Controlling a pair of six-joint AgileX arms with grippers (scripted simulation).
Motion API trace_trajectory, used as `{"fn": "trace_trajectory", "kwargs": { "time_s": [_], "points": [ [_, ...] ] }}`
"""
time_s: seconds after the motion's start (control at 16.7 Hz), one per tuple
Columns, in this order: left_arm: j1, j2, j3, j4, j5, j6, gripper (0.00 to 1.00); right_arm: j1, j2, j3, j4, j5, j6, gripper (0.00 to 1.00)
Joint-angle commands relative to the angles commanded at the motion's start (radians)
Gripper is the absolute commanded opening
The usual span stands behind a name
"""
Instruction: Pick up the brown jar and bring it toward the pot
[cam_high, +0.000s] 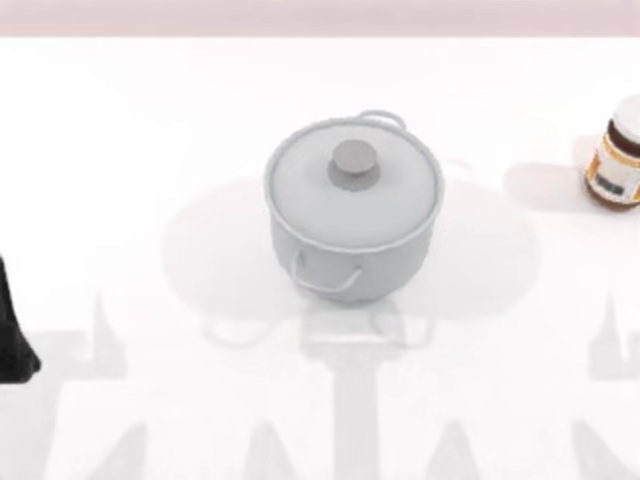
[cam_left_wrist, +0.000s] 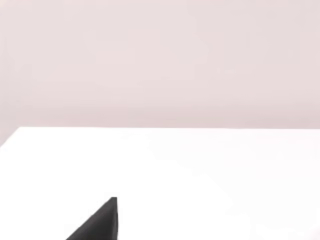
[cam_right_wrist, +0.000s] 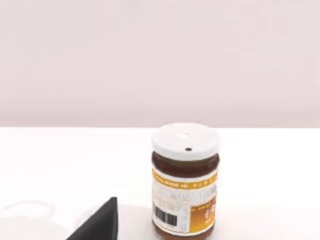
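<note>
brown jar (cam_high: 613, 166) stands upright at table's right edge, well apart from pot (cam_high: 353, 208).

Matt light-grey pot (cam_high: 352, 215); glossy brown jar (cam_right_wrist: 185, 182) with smooth white lid and paper-like printed label; smooth matt white table (cam_high: 150, 150).

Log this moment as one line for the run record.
jar: upright, right table edge, ungrasped | pot: center, lidded | left arm: parked left edge
</note>
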Motion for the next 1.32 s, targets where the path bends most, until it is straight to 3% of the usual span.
{"fn": "trace_trajectory", "kwargs": {
  "time_s": [0.3, 0.66, 0.96, 1.32],
  "points": [
    [0.000, 0.000, 0.000, 0.000, 0.000, 0.000, 1.00, -0.003, 0.054, 0.033, -0.045, 0.003, -0.011, 1.00],
    [0.000, 0.000, 0.000, 0.000, 0.000, 0.000, 1.00, -0.014, 0.396, 0.295, -0.314, 0.014, -0.091, 1.00],
    [0.000, 0.000, 0.000, 0.000, 0.000, 0.000, 1.00, -0.020, 0.804, 0.711, -0.606, 0.021, -0.201, 1.00],
    [0.000, 0.000, 0.000, 0.000, 0.000, 0.000, 1.00, -0.020, 1.331, 1.377, -0.940, 0.024, -0.365, 1.00]
  ]
}}
